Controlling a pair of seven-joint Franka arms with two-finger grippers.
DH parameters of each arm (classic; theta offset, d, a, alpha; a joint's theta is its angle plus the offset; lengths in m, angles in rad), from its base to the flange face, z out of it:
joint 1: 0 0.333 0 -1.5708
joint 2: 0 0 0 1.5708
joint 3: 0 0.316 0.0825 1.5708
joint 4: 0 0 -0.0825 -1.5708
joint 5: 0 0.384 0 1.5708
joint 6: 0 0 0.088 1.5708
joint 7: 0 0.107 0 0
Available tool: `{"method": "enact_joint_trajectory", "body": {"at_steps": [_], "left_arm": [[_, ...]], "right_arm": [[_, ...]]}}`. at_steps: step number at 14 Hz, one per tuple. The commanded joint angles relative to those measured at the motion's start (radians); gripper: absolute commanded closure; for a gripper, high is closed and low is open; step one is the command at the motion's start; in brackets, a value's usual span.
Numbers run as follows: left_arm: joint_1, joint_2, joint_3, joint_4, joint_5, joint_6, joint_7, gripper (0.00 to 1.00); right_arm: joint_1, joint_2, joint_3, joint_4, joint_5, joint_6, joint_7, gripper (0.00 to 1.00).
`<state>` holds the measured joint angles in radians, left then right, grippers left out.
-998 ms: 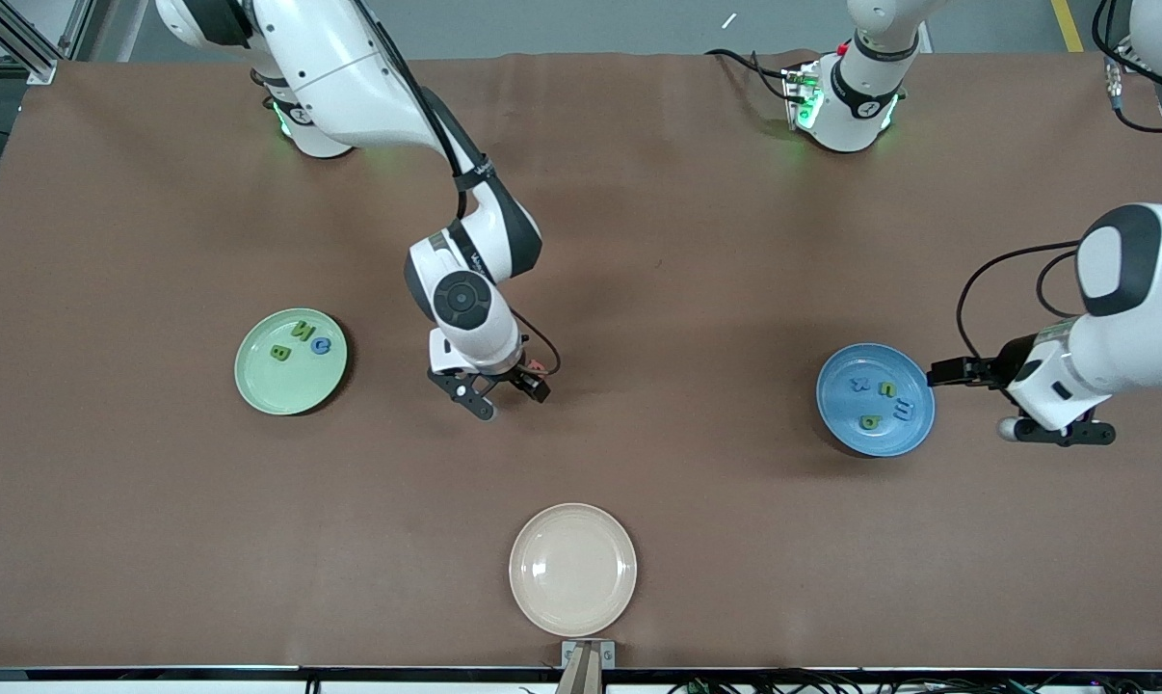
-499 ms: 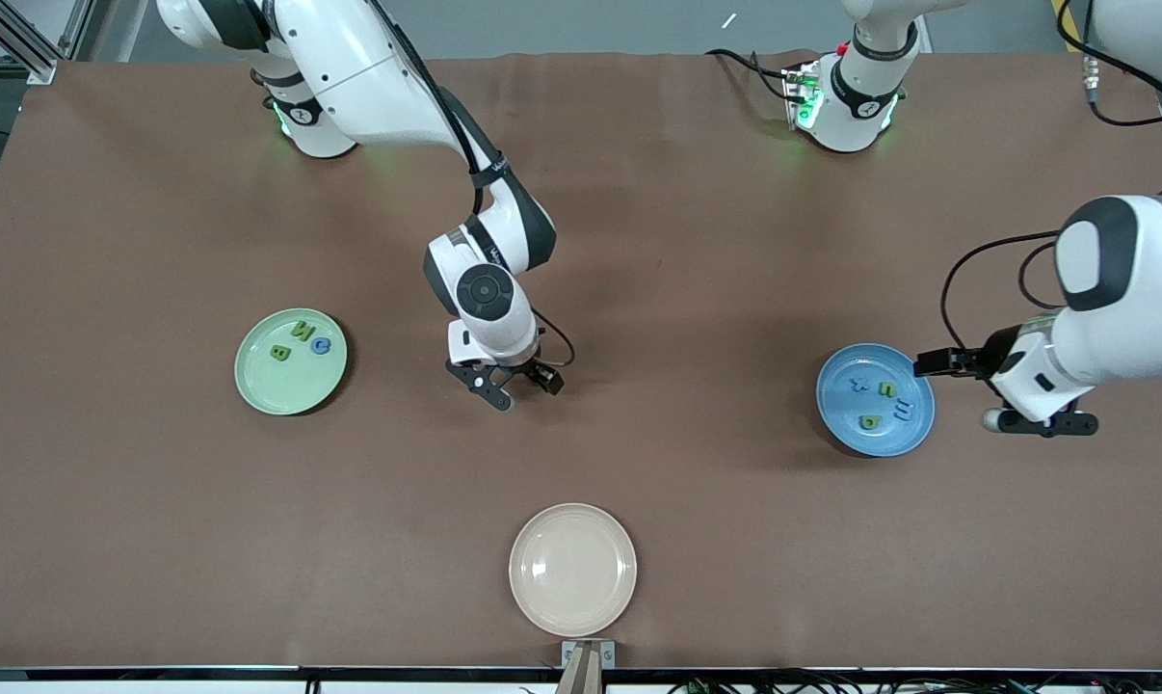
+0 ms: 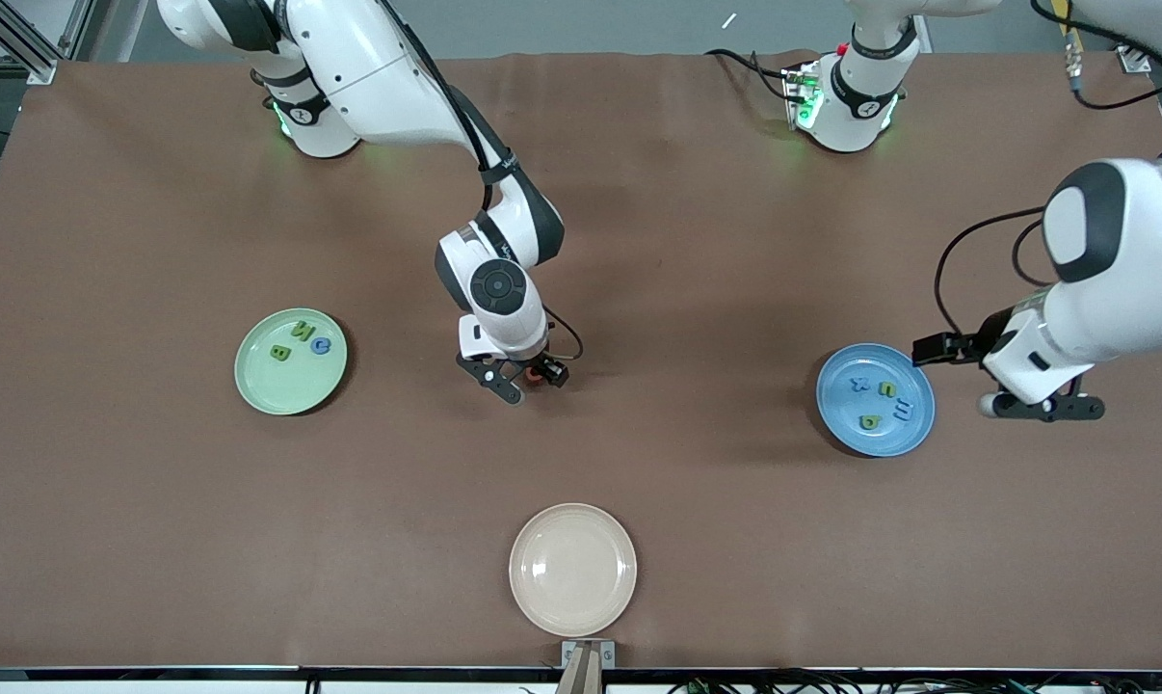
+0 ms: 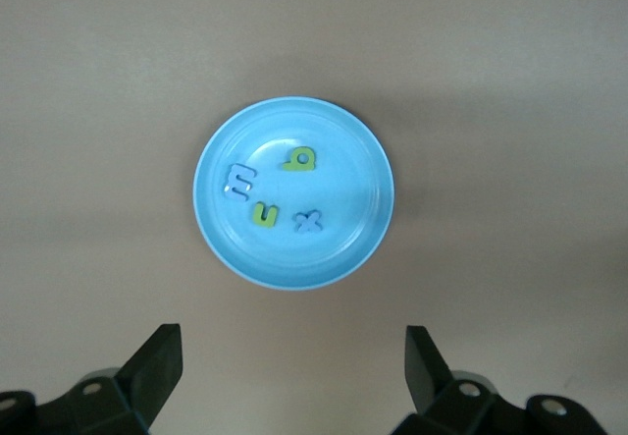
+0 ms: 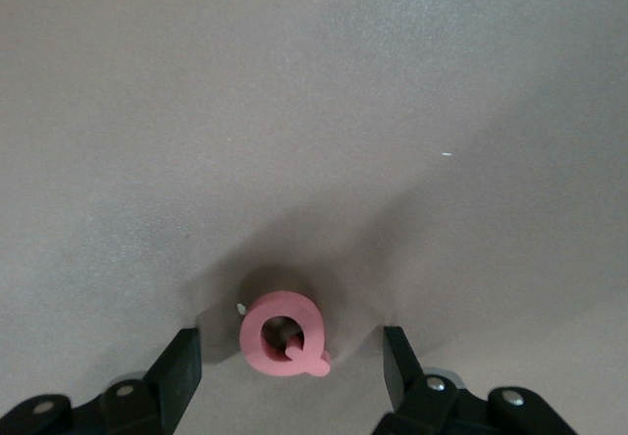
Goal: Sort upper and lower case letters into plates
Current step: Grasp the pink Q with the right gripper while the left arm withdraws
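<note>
Cream plate (image 3: 572, 569): an empty round plate is set close to the table's (image 3: 157, 540) edge nearest the front camera, about midway along it; it is no part of the sorting.

Blue plate (image 3: 875, 399): placed toward the left arm's end of the table; four small letters, two green and two blue, are seen lying in it.

Left gripper (image 3: 1042, 406): in the air just beside the blue plate, toward the left arm's end; its fingers are spread wide with nothing between them. This arm is rising.

Green plate (image 3: 291, 360): placed toward the right arm's end of the table; three letters are seen in it, two green and one blue.

Pink letter Q (image 5: 286, 335): lying flat on the bare table near its middle, between the two coloured plates and well apart from both.

Right gripper (image 3: 526, 380): lowered over the pink letter, one finger on each side; the fingers are parted and not yet touching it.

Step in hand: the pink letter is judged about to be pinched.

Doing it well: the fingers are best kept level and low so the pads meet the letter's round sides evenly; an off-centre squeeze could push it aside.

Destination: judged to be the green plate, since capitals appear there.
</note>
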<state>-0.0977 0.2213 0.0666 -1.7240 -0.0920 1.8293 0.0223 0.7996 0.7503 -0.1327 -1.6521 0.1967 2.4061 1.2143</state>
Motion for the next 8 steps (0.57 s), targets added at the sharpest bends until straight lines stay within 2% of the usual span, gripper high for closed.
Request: {"method": "enact_joint_trajectory", "body": {"at_steps": [1,3,4,5,7,8], "left_arm": [[0.004,-0.12,0.005,0.006,-0.015,-0.079,0.001,0.0],[0.006,-0.17,0.009,0.036,-0.015,-0.12,0.001,0.0],[0.006,-0.184,0.01,0.058,-0.011,-0.152,0.001,0.0],[0.006,-0.194,0.01,0.082,-0.009,-0.183,0.001,0.0],[0.006,-0.209,0.012,0.115,-0.009,-0.22,-0.002,0.0],[0.006,-0.215,0.01,0.132,-0.009,-0.226,-0.007,0.0]], "right_arm": [[0.012,0.015,-0.01,0.002,0.017,0.025,0.013,0.18],[0.01,0.018,-0.01,0.002,0.017,0.034,0.013,0.26],[0.01,0.018,-0.01,0.002,0.017,0.033,0.013,0.33],[0.009,0.018,-0.01,0.0,0.015,0.033,0.011,0.46],[0.006,0.018,-0.01,-0.002,0.015,0.03,0.011,0.85],[0.0,0.017,-0.01,-0.002,0.017,0.024,0.013,0.99]]}}
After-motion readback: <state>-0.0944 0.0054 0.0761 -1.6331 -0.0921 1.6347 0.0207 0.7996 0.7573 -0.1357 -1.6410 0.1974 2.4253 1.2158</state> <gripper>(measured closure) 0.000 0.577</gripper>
